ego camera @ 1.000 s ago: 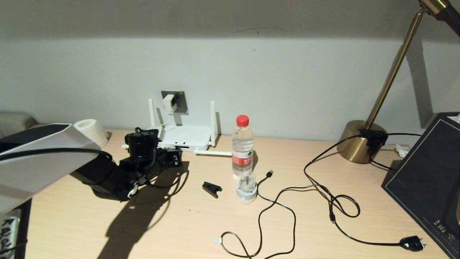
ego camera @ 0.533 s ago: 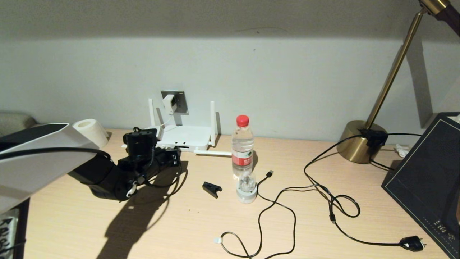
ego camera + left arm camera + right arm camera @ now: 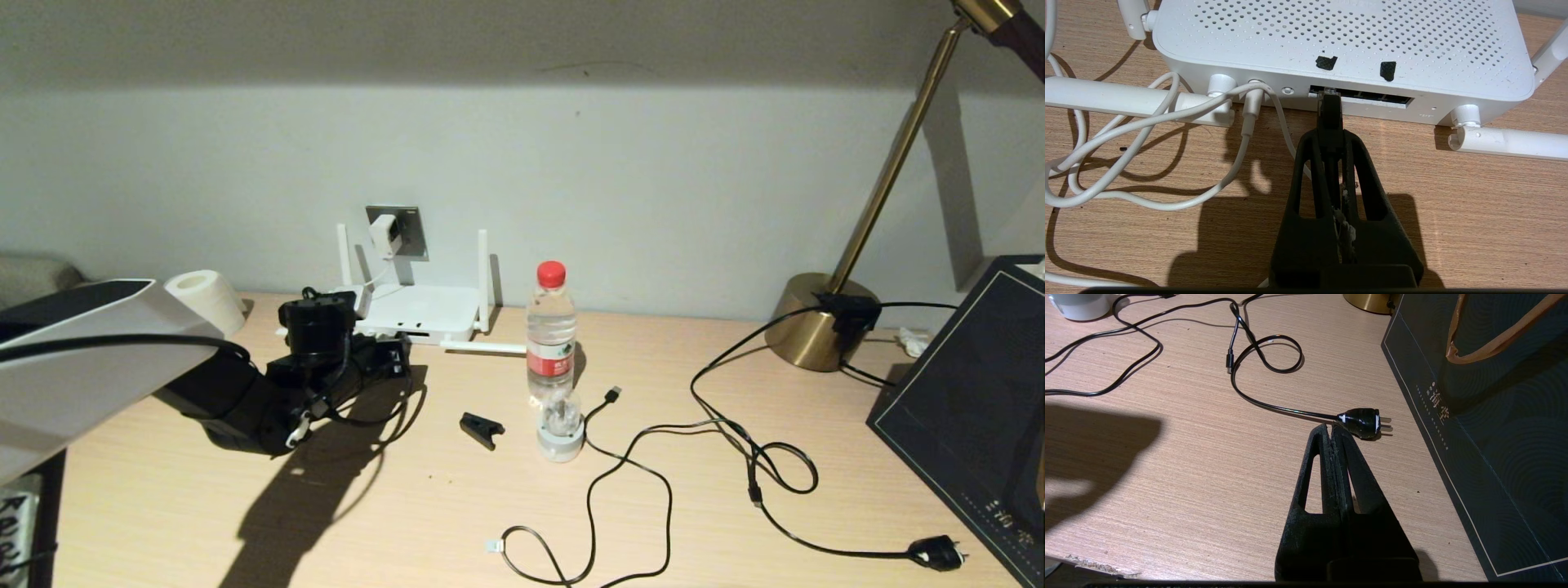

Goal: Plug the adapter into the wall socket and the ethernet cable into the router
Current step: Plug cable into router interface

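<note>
The white adapter (image 3: 383, 233) sits in the grey wall socket (image 3: 411, 231). Its thin white cord (image 3: 1167, 118) runs down into the port side of the router (image 3: 420, 309). The router's port row (image 3: 1372, 97) faces my left gripper (image 3: 1329, 136). That gripper is shut on the ethernet cable (image 3: 1329, 116) at its black boot. The plug's tip is at the leftmost port; how deep it sits is hidden. In the head view the left gripper (image 3: 398, 359) is just in front of the router. My right gripper (image 3: 1332, 430) hangs shut and empty over the table's right side.
A water bottle (image 3: 551, 331), a small white-based glass (image 3: 560, 429) and a black clip (image 3: 482, 429) stand right of the router. Black cables loop across the table to a mains plug (image 3: 1363, 422). A brass lamp base (image 3: 816, 322), a dark bag (image 3: 971, 416) and a paper roll (image 3: 204, 296) line the edges.
The left arm has edged slightly to the left while still holding the ethernet plug at the router. Nothing else has moved.
</note>
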Tool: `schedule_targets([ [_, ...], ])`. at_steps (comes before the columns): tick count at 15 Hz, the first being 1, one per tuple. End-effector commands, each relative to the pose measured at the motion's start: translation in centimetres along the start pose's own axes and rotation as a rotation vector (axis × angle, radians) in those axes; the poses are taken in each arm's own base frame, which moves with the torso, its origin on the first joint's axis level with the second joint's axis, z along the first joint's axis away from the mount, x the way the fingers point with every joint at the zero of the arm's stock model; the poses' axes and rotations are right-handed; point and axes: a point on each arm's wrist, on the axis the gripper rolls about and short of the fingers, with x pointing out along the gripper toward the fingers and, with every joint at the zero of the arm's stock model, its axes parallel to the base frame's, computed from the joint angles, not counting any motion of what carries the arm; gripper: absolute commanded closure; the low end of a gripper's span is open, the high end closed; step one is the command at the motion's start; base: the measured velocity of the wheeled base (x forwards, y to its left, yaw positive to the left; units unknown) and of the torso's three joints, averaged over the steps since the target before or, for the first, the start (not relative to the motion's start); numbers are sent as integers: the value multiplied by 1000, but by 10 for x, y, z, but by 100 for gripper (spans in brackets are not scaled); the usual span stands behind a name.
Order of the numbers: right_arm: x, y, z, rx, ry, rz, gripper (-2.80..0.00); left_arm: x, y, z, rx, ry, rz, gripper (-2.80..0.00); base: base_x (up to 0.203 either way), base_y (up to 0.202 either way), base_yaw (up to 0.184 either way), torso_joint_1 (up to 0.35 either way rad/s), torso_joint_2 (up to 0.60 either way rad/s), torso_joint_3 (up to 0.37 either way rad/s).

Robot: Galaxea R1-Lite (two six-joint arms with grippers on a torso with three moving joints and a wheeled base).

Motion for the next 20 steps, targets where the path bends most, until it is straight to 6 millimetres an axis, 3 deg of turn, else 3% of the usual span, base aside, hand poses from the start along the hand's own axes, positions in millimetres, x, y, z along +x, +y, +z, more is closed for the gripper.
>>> schedule_targets([
  [1, 0, 0, 0, -1, 2, 1, 0, 0, 1, 2, -2, -9, 1, 0, 0, 0, 0, 0, 0, 0],
  [20, 0, 0, 0, -1, 2, 1, 0, 4, 4, 2, -4, -13, 5, 0, 0, 0, 0, 0, 0, 0],
])
